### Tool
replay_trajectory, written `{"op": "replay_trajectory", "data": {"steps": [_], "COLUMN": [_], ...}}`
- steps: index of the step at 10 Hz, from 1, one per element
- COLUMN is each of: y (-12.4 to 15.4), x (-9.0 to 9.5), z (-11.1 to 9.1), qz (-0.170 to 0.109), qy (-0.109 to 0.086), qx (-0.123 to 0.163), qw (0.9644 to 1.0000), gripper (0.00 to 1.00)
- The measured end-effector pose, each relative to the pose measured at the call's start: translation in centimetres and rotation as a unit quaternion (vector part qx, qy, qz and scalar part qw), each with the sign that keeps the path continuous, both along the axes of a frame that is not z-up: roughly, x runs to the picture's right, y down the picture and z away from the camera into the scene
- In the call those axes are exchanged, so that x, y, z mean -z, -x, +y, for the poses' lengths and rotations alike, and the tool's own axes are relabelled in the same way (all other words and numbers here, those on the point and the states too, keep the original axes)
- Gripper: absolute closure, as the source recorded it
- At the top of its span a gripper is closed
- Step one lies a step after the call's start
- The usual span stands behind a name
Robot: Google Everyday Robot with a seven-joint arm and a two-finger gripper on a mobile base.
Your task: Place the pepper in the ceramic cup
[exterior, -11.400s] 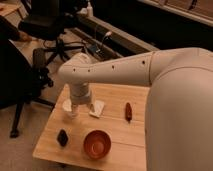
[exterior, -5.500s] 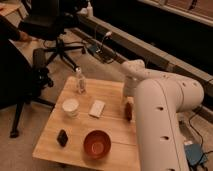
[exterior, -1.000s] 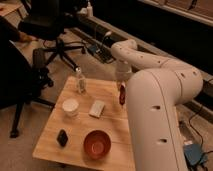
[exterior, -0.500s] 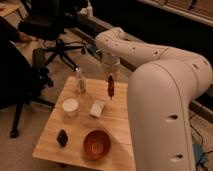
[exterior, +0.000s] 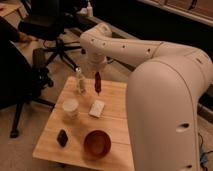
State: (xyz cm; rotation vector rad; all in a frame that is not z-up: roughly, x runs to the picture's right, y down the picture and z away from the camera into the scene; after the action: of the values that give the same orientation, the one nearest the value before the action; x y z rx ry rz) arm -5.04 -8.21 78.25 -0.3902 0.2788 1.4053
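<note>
The dark red pepper (exterior: 97,83) hangs point-down from my gripper (exterior: 96,71), which is shut on its top end and holds it above the back middle of the wooden table (exterior: 117,120). The small white ceramic cup (exterior: 70,107) stands upright on the table's left side, to the lower left of the pepper and apart from it. My white arm reaches in from the right and fills the right half of the view.
A clear bottle (exterior: 80,81) stands just left of the pepper. A white flat block (exterior: 96,108) lies right of the cup. An orange-red bowl (exterior: 97,143) and a small black block (exterior: 62,137) sit near the front. An office chair (exterior: 50,30) stands behind.
My gripper has carried the pepper leftward across the back of the table, from the right side toward the bottle and cup.
</note>
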Motion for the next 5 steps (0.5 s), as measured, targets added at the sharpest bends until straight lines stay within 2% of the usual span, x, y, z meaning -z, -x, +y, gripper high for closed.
{"op": "replay_trajectory", "data": {"steps": [5], "y": [5.7], "x": [1.5], "z": [1.3], "qz": [-0.042], "qy": [-0.016], "qx": [0.024], "qw": [0.9987], "gripper": [1.0]}}
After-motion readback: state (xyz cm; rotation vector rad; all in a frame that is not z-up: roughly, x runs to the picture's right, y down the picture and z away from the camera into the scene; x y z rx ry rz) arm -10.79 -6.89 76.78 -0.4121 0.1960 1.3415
